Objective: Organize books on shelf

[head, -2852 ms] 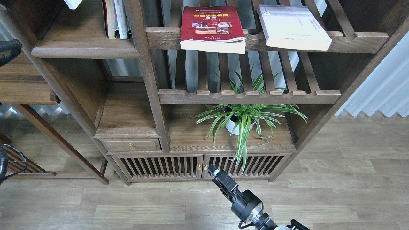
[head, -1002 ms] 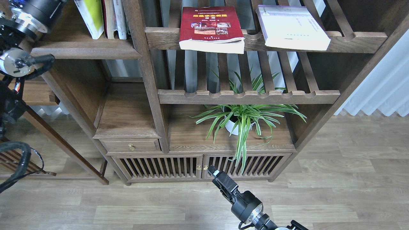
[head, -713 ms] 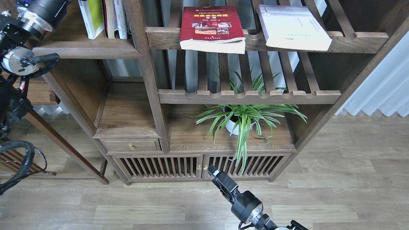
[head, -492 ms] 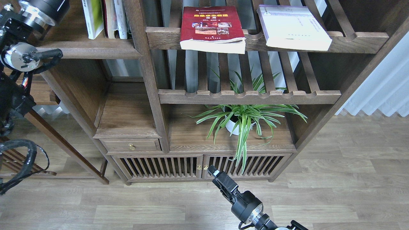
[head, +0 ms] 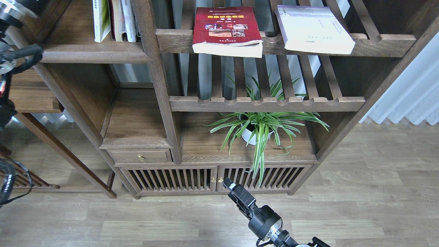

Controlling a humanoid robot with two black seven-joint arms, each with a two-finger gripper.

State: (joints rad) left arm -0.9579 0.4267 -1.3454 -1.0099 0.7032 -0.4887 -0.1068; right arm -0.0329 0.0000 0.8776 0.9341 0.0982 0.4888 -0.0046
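A yellow-green book (head: 101, 19) stands upright on the solid dark-brown shelf (head: 92, 56) at the upper left, against other thin upright books (head: 122, 20). On the slatted rack to the right, a dark red book (head: 224, 29) and a pale lavender book (head: 313, 29) lie flat, overhanging the front rail. Only cable and joint parts of my left arm (head: 19, 56) show at the left edge; its gripper is out of view. My right gripper (head: 230, 186) hangs low in front of the cabinet doors, far below the books, dark and narrow, with its fingers not distinguishable.
A potted spider plant (head: 260, 127) sits on the lower board, its leaves poking up through the second slatted rack (head: 267, 103). A small drawer (head: 140, 156) and slatted cabinet doors (head: 171, 180) lie below. A wooden side table (head: 31, 99) stands left, a curtain (head: 408, 96) right.
The yellow-green book went from leaning to standing upright against the other books. My left arm drew back to the left, mostly out of view. The right arm stayed still.
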